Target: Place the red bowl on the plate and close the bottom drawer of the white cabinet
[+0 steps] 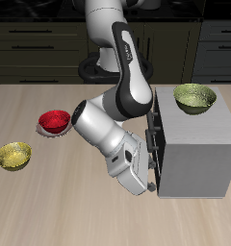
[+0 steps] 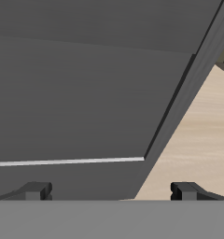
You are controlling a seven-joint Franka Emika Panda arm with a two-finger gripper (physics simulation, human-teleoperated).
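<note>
Red bowl [image 1: 55, 121] sits on the plate [image 1: 48, 131], only a sliver of the plate's reddish rim peeks out under it at the side toward the table front. Both well apart from the cabinet, w/ the arm between.

White cabinet [image 1: 195, 146] stands on the table [image 1: 60, 211]; its front face is turned toward the arm. Two dark bar handles [image 1: 151, 140] visible on that face, one above the other. Bottom drawer [image 1: 154, 169] looks about flush w/ the cabinet front, but arm covers part of it so can't confirm fully shut.

Gripper [image 1: 147, 184] is low, right at the cabinet's lower front, tilted down. Wrist view: both fingertips [image 2: 28, 191] spread wide apart w/ nothing between them, so fingers are apart and empty. Most of that view is a flat grey panel [image 2: 86, 93] close up, w/ a thin light edge line across it and a strip of table wood [image 2: 203, 140] beside it. Contact w/ the drawer front: can't tell.

Other stuff: one yellow-green bowl [image 1: 195, 96] on top of the cabinet, another yellow-green bowl [image 1: 14, 155] on the table nearer the front edge, just beyond the red bowl/plate, not touching them.
</note>
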